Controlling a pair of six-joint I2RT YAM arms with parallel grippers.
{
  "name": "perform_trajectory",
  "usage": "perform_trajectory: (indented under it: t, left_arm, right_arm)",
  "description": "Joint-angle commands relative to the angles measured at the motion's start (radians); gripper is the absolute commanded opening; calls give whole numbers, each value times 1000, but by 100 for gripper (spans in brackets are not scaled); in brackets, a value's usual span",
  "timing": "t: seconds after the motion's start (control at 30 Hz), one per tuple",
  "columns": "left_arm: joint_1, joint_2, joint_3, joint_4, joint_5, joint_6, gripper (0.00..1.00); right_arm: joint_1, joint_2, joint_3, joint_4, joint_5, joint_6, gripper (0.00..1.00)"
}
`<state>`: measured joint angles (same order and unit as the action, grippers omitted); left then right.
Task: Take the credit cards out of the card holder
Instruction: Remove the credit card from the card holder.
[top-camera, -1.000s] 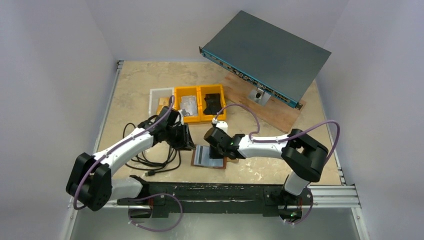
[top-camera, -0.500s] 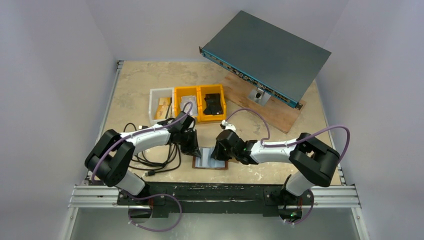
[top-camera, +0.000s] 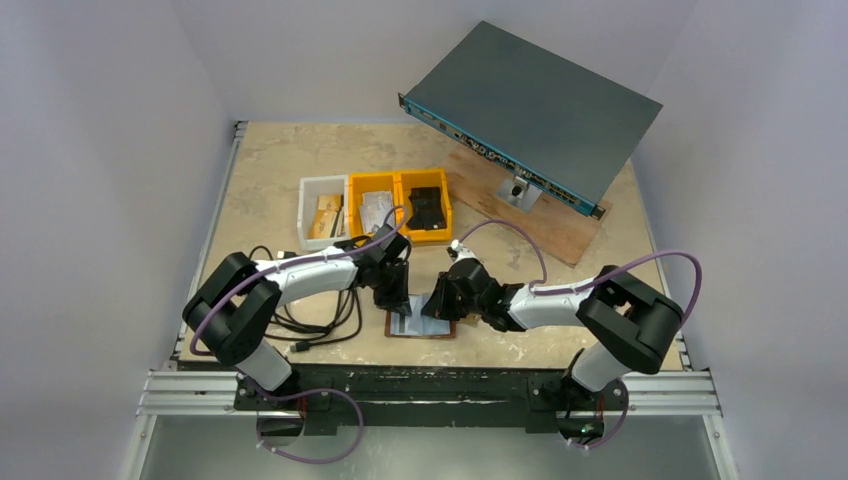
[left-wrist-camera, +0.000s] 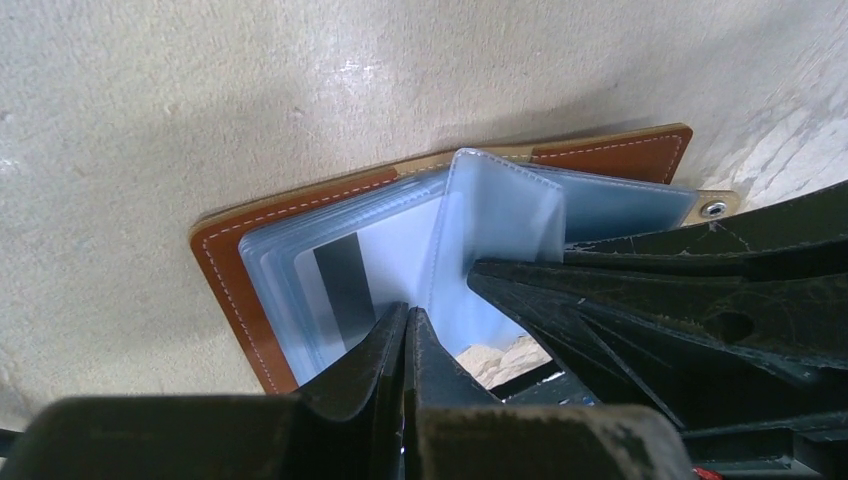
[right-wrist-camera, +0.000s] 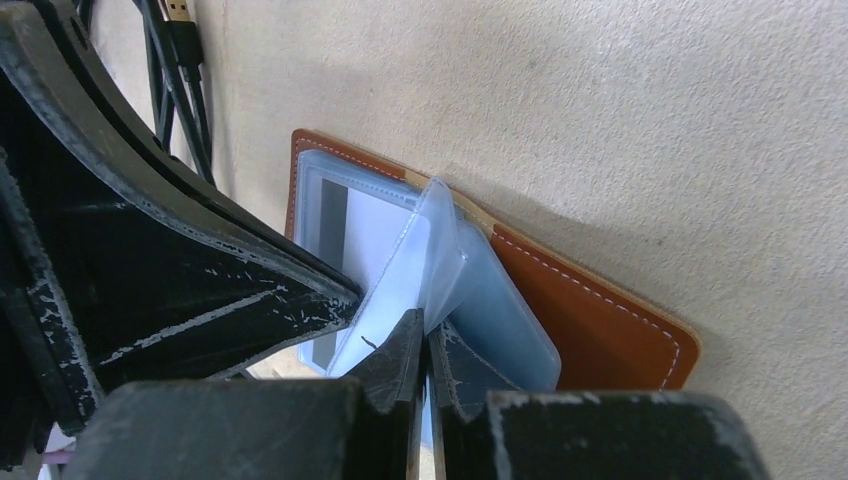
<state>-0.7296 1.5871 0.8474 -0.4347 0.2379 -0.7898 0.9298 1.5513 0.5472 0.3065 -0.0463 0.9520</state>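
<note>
The brown card holder (top-camera: 398, 327) lies open on the table, clear pockets up. It also shows in the left wrist view (left-wrist-camera: 235, 285) and the right wrist view (right-wrist-camera: 600, 330). A white card with a dark stripe (left-wrist-camera: 365, 280) sits inside a pocket, seen too in the right wrist view (right-wrist-camera: 375, 240). My left gripper (top-camera: 398, 292) is shut, its tips (left-wrist-camera: 408, 312) down on that pocket. My right gripper (top-camera: 438, 305) is shut on a clear pocket leaf (right-wrist-camera: 440, 250) and holds it raised off the holder (right-wrist-camera: 425, 325). The two grippers are almost touching over the holder.
A white bin (top-camera: 305, 212) holds tan cards (top-camera: 327, 215). Two yellow bins (top-camera: 400, 237) behind the holder hold pale cards (top-camera: 377, 212) and a chunky black object (top-camera: 427, 208). Black cables (top-camera: 310, 318) lie left. A grey rack unit (top-camera: 535, 105) leans on a wooden board (top-camera: 545, 235).
My left gripper has moved right and down onto the holder. My right gripper has stayed at the holder's right side, and a pocket leaf now stands raised in it.
</note>
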Motion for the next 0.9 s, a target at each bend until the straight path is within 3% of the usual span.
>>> perform_trajectory:
  t: [0.0, 0.13, 0.33, 0.47, 0.87]
  left_arm:
    - [-14, 15, 18, -4, -22, -1, 0]
    - [-15, 13, 7, 16, -12, -21, 0]
    - [-15, 20, -7, 33, -6, -35, 0]
    - [-15, 13, -11, 42, 4, -34, 0]
    - [-45, -39, 61, 37, 61, -15, 0]
  right_arm:
    - [-3, -22, 1, 35, -24, 0, 4]
    - [-3, -68, 39, -34, -5, -17, 11]
    - [-3, -127, 94, -178, 40, -30, 35]
    - [-3, -160, 132, -285, 107, -34, 42]
    - [-4, -266, 179, -507, 226, -23, 41]
